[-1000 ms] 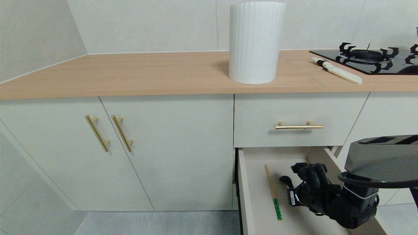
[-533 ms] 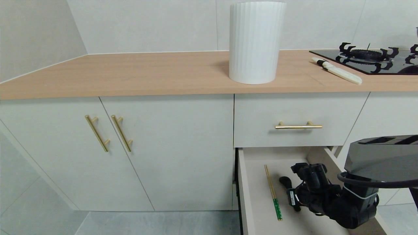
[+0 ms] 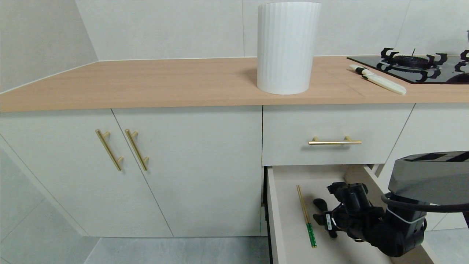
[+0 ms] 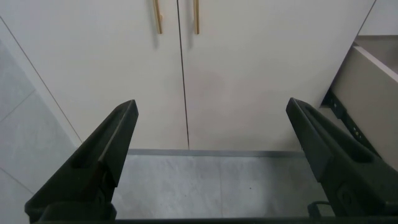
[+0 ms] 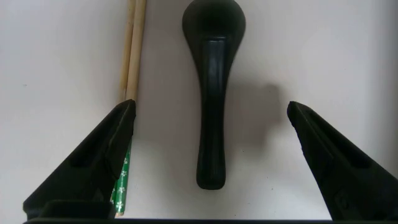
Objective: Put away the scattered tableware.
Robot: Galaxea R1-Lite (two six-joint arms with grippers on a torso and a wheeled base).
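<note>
A black spoon (image 5: 211, 93) lies flat on the floor of the open lower drawer (image 3: 273, 209), beside a pair of wooden chopsticks (image 5: 132, 74) with green ends. In the head view the spoon (image 3: 319, 202) rests just right of the chopsticks (image 3: 306, 216). My right gripper (image 5: 210, 115) hangs low in the drawer over the spoon's handle, open, with a finger on either side and not touching it. It sits near the drawer's middle in the head view (image 3: 325, 223). A white knife (image 3: 378, 79) lies on the countertop by the stove. My left gripper (image 4: 208, 115) is open and empty, facing the cabinet doors.
A tall white ribbed canister (image 3: 285, 47) stands on the wooden countertop (image 3: 146, 82). The black gas stove (image 3: 414, 66) is at the far right. A shut drawer with a gold handle (image 3: 335, 142) sits above the open one. Two cabinet doors with gold handles (image 3: 121, 149) are to the left.
My right gripper's fingers have spread apart around the spoon, and the spoon now rests free on the drawer floor. The left arm has not moved.
</note>
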